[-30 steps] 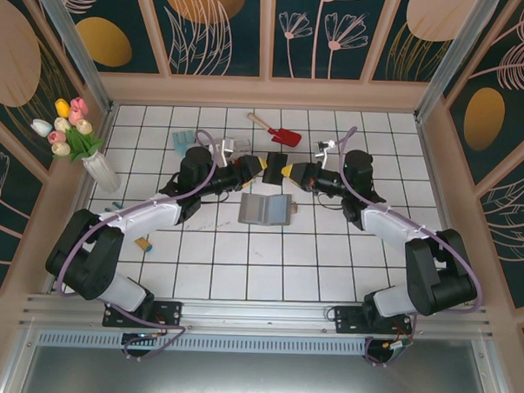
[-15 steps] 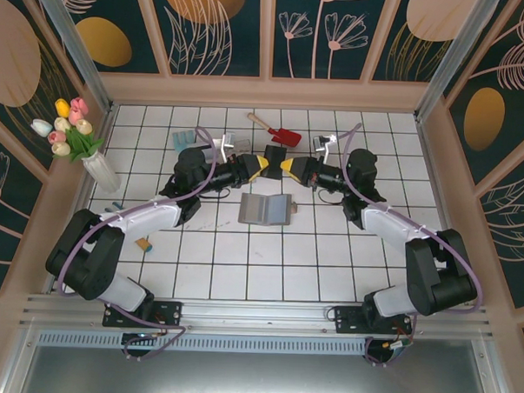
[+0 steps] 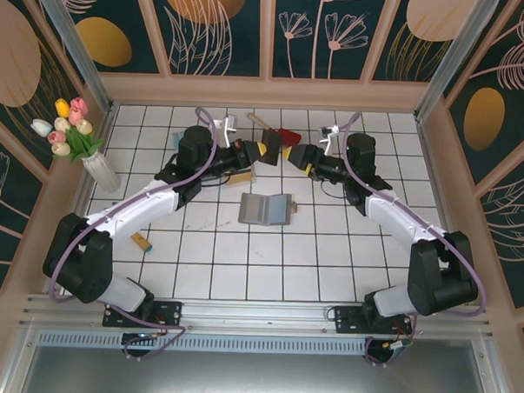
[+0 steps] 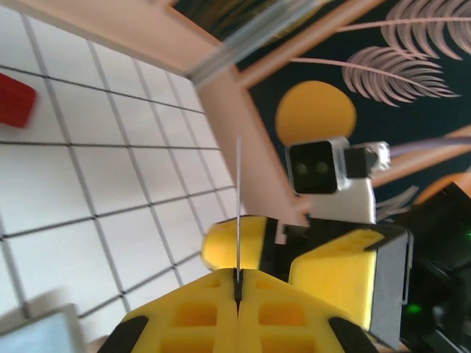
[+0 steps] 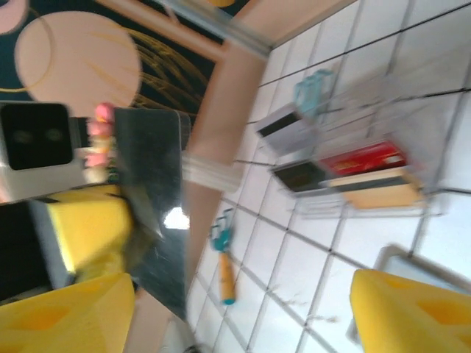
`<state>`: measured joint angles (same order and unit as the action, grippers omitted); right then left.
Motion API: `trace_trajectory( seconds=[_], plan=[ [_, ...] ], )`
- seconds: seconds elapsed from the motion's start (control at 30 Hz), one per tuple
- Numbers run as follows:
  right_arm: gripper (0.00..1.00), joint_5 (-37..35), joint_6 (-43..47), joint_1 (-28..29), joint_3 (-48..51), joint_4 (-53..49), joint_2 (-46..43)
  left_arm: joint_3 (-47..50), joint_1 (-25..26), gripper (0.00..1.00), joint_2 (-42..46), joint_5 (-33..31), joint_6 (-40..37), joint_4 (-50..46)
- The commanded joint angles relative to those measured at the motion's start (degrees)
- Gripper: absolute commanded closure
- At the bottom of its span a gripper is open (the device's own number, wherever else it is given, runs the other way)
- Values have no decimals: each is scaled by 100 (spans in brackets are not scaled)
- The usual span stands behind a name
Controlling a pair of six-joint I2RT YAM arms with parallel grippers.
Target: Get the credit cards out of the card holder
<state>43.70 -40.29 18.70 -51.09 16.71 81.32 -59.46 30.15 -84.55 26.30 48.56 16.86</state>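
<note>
The left gripper [image 3: 262, 150] is held above the far part of the table [image 3: 242, 265]. Its jaws are closed on a black card [image 3: 271, 146]. In the left wrist view, the card is seen edge-on as a thin line. It is clamped between the two yellow fingers [image 4: 184, 316] and stands out beyond their tips.

The right gripper [image 3: 292, 154] is positioned opposite the left gripper, just beside the held card. Its jaws are spread wide, and nothing is gripped between them. In the right wrist view, the card is seen near one of the right gripper's fingers [image 5: 66, 309]. Contact between the two cannot be determined.

The card holder [image 3: 266, 209] is laid open and flat on the table. It is located nearer the arm bases than both grippers and is touched by neither.

A clear divided tray [image 5: 430, 187] is placed on the table beyond the card holder. A red card [image 5: 362, 157] and an orange-yellow card [image 5: 379, 195] are lying in it side by side. A dark card [image 5: 298, 175] is lying just beside them.

A red toy shovel [image 3: 286, 135] is located on the tiles behind the grippers. A vase of tulips [image 3: 96, 167] is placed at the left edge of the table.
</note>
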Motion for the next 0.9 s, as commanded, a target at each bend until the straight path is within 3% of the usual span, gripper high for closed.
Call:
trace_trajectory(
  seconds=[0.0, 0.23, 0.37, 0.57, 0.67, 0.73, 0.87],
  plan=[
    [14, -894, 1238, -69, -148, -896, 28, -495, 7, 100, 172, -1039, -1660, -1481],
    [1, -1491, 1782, -150, 296, -768, 28, -1344, -22, 100, 104, -1665, -3903, -3024],
    [1, -1312, 1622, -154, 648, -264, 68, -1408, -145, 100, 339, -1471, -5125, -3595],
    [1, -1406, 1586, -152, 651, -195, 178, -1184, -739, 100, 622, -753, -6204, -4120],
    [1, -1452, 1577, -147, 697, -168, 132, -756, -902, 100, 927, -496, -7020, -3998],
    [1, -1474, 1585, -147, 688, -205, 122, -551, -984, 100, 1045, -678, -7193, -3793],
    [1, -1665, 1600, -152, 796, -157, 81, -300, -1269, 100, 1111, -396, -7672, -3665]
  ],
)
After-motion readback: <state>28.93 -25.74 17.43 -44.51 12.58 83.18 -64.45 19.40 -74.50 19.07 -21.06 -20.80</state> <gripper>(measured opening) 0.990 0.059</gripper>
